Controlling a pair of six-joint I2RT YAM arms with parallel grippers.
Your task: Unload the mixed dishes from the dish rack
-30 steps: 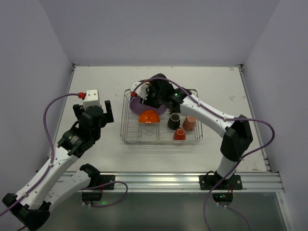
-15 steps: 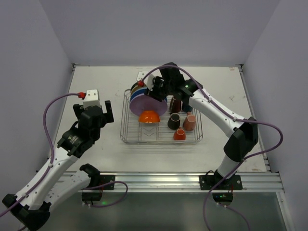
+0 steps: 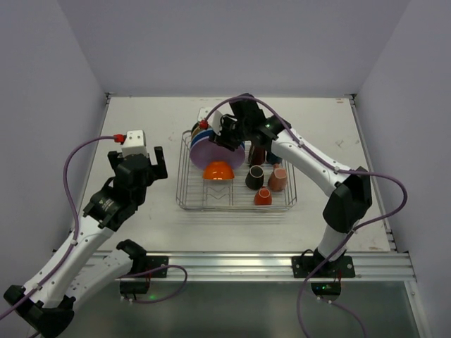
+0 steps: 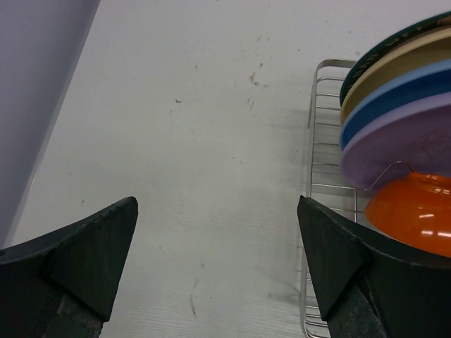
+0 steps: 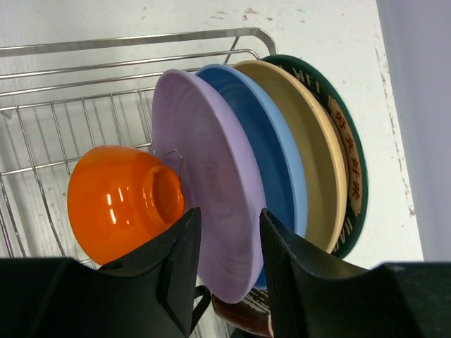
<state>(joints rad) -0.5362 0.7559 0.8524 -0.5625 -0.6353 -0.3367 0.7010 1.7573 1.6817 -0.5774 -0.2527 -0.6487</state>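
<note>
Right claw [image 5: 229, 215] astride the lavender plate [image 5: 211, 155] — half open.
I can't tell if it pinches; left claw [image 4: 217, 211] gapes wide, empty.

Upright plates [image 5: 218, 190], orange bowl [image 5: 113, 204], mugs [image 3: 254, 177] in silver wire rack [image 3: 236, 209]

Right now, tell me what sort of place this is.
Probably a lab test cell: blank walls box in the table, robot arms are bolted to a rail, and a dish rack sits on the table.
</note>
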